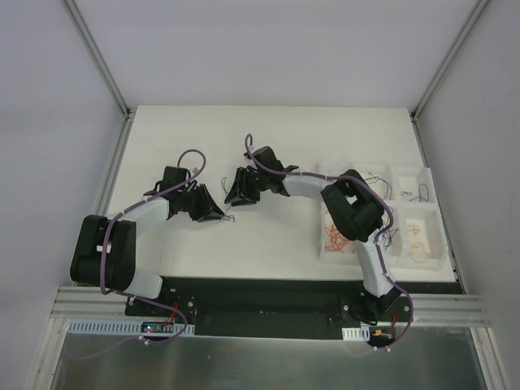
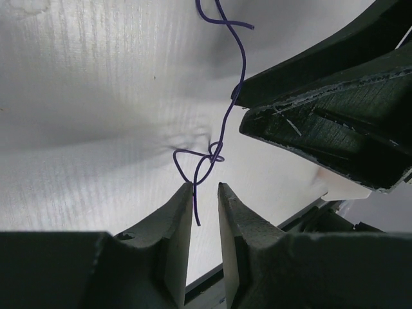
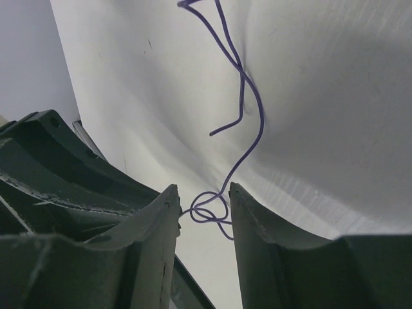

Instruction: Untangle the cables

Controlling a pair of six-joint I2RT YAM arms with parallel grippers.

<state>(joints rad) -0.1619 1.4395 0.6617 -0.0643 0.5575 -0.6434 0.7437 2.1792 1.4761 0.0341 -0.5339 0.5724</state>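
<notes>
A thin purple cable [image 2: 239, 71] with a small knot [image 2: 215, 154] lies on the white table between my two grippers. In the top view it is a tiny dark strand [image 1: 231, 216]. My left gripper [image 2: 205, 187] is open, and the cable's free end hangs between its fingers, close to the left fingertip [image 2: 183, 193]. My right gripper [image 3: 203, 190] is open with the knotted loop [image 3: 209, 209] between its fingertips. The two grippers face each other closely at the table's middle, left gripper [image 1: 219, 213], right gripper [image 1: 233, 195]. The right gripper's fingers [image 2: 322, 116] show in the left wrist view.
White compartment trays [image 1: 325, 253] stand at the right, holding orange-red wires [image 1: 335, 237], pale and orange wires [image 1: 418, 240] and black wires [image 1: 375, 182]. The right arm's elbow [image 1: 353, 207] hangs over the trays. The left gripper's body [image 3: 51, 167] fills the right wrist view's left side.
</notes>
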